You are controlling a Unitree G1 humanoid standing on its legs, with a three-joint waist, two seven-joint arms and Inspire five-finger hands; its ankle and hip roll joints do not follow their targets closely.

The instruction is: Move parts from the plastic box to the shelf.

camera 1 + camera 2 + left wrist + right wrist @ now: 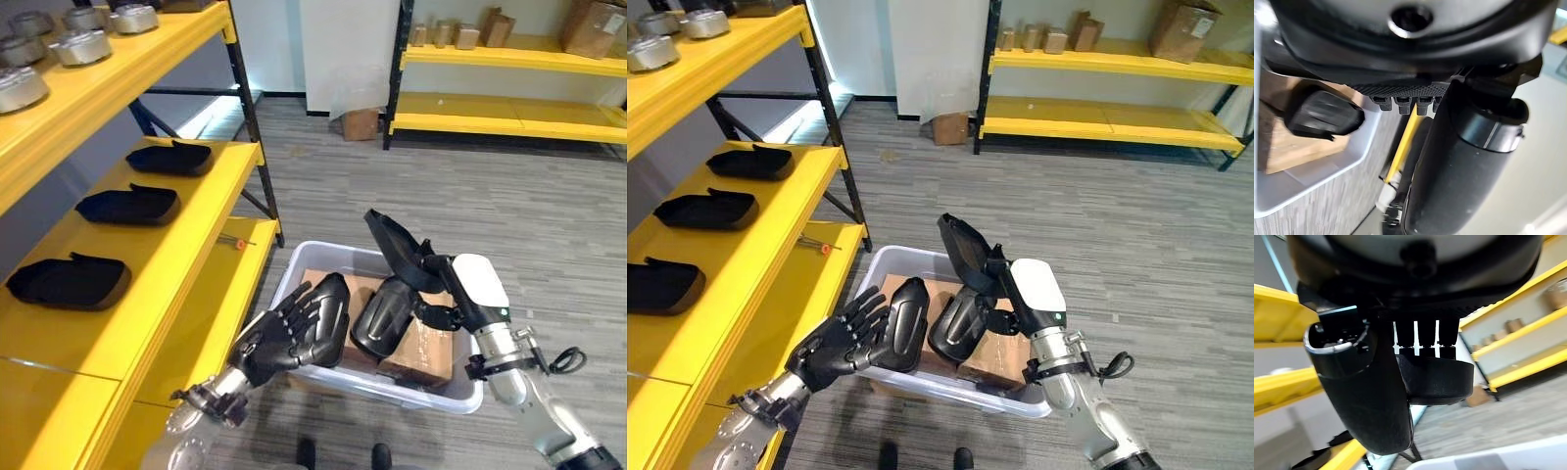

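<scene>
A pale plastic box (431, 397) stands on the floor beside the yellow shelf (186, 245). My right hand (438, 281) is shut on a black moulded part (390, 238) and holds it tilted above the box; in the right wrist view the thumb (1364, 391) and the part (1437, 379) show close up. My left hand (279, 338) is open at the box's near left corner, its straight, spread fingers above a second black part (330, 315). A third black part (384, 318) leans on cardboard (426, 351) inside the box. Three black parts (69, 281) (129, 204) (171, 158) lie on the middle shelf board.
Round metal parts (78, 44) sit on the top board. A small orange-tipped tool (238, 245) lies on the lower board. A second yellow rack (509, 59) with cardboard boxes stands at the back, and a carton (361, 123) sits on the grey floor.
</scene>
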